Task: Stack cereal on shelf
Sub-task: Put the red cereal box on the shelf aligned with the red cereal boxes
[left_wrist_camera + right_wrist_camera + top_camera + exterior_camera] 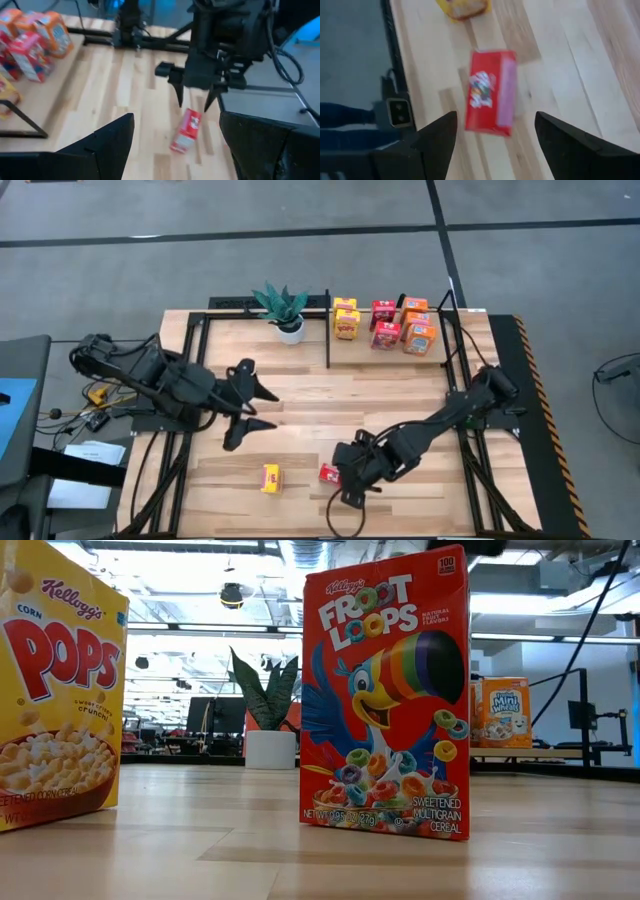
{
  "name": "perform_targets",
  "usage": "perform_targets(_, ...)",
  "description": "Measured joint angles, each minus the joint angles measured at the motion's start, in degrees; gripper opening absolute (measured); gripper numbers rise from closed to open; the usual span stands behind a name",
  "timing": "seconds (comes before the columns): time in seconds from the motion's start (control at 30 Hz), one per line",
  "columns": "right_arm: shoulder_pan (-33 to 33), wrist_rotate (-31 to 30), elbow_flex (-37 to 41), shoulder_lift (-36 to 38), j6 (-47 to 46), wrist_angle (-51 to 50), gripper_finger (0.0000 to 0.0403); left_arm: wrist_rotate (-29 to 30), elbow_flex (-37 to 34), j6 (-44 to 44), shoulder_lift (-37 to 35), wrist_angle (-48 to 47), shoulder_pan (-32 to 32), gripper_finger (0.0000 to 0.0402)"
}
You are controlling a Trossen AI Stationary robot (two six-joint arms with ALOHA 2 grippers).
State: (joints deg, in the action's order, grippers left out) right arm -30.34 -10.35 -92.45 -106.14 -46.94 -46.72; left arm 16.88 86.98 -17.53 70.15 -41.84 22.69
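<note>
A red cereal box [329,473] stands upright on the table near its front edge, on its bottom end [385,825]. My right gripper [194,102] hovers open just above it, fingers pointing down on either side of its top; in the right wrist view the box [490,92] lies ahead between the fingers. A yellow cereal box [271,478] stands to its left, also seen in the low view [55,690]. My left gripper [262,410] hangs open over the table's left middle, holding nothing. Several cereal boxes [384,325] stand on the shelf [365,352] at the far right.
A potted green plant [283,310] stands at the far edge, left of the shelf's black post [328,330]. Black frame rails run along the table's left [185,370] and right [465,380] sides. Bare wood lies between the two arms.
</note>
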Motion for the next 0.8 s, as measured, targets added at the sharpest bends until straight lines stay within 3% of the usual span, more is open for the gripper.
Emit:
perform_targets(0.17,-1.29,-1.74,-6.71,-3.33,0.12,-3.5,0.0291,0.8,0.0,-2.99,0.0,-1.52,4.11,0.0286)
perform_targets(0.3,-1.67,-3.32,-12.09,-7.6,2.42,-9.95,0.0291,5.32,0.0,-3.15,0.0,-1.9,7.32,0.0286)
perform_targets(0.47,-1.66,-3.28,-16.99,-12.24,3.74,-10.78,0.0291,9.68,0.0,-3.24,0.0,-2.84,10.03,0.0286)
perform_targets(0.8,-1.26,-3.42,-18.64,-14.98,2.98,-14.51,0.0291,11.28,0.0,-3.16,0.26,-3.0,10.72,0.0286)
